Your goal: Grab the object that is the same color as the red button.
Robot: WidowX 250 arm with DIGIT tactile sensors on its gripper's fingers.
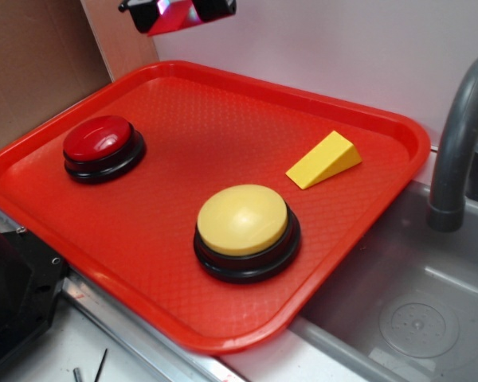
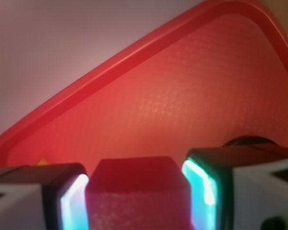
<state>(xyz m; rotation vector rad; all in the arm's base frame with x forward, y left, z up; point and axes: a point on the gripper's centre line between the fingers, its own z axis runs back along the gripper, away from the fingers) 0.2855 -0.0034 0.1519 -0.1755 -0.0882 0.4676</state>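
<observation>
My gripper [image 1: 178,14] hangs high at the top edge of the exterior view, above the tray's far rim, and is shut on the small red wedge [image 1: 174,17]. In the wrist view the red wedge [image 2: 137,191] fills the gap between my two fingers [image 2: 69,201], whose pads glow cyan. The red button [image 1: 98,138], a glossy red dome on a black base, sits at the tray's left side. A sliver of its black base [image 2: 249,141] shows at the right of the wrist view.
A large red tray [image 1: 366,203] holds a bigger yellow-domed button [image 1: 241,219] near its front and a yellow wedge [image 1: 325,159] at its right. A grey sink basin [image 1: 414,318] and a grey faucet [image 1: 462,135] stand to the right. A brown cardboard wall [image 1: 32,64] stands at the left.
</observation>
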